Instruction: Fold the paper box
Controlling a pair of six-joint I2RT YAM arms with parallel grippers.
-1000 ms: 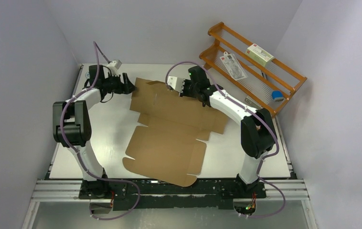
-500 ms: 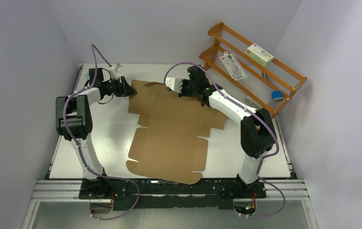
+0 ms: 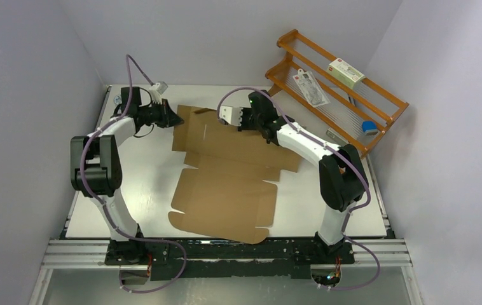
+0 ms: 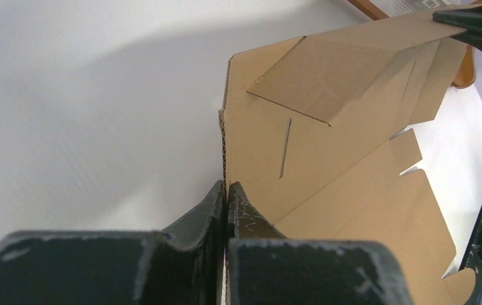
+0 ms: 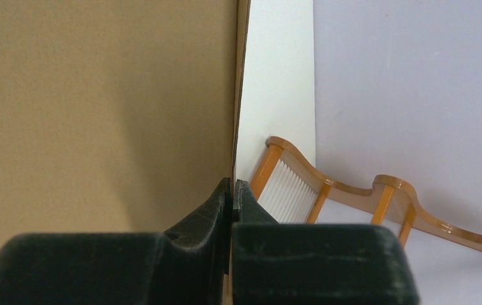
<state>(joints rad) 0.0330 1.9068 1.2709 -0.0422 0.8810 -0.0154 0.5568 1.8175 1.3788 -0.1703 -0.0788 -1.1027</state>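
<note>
The paper box (image 3: pixel 226 184) is a flat brown die-cut cardboard sheet lying across the middle of the table, its far part raised. My left gripper (image 3: pixel 177 119) is at the sheet's far left corner, its jaws shut on the corrugated edge (image 4: pixel 226 187). My right gripper (image 3: pixel 227 118) is shut on the far edge further right. In the right wrist view the fingers (image 5: pixel 233 184) pinch the thin cardboard edge, with the brown sheet (image 5: pixel 98 108) filling the left. In the left wrist view the sheet (image 4: pixel 327 159) shows a slit and a folded flap.
An orange wooden rack (image 3: pixel 337 86) leans at the back right, also seen in the right wrist view (image 5: pixel 353 197). It holds a white carton with a red label (image 3: pixel 345 72), a flat packet (image 3: pixel 311 88) and a blue item (image 3: pixel 370 126). Walls close in on both sides. A metal rail (image 3: pixel 226 251) runs along the near edge.
My left gripper has closed onto the sheet's far left corner. The sheet has shifted slightly, and the right gripper, still shut on it, has hardly moved.
</note>
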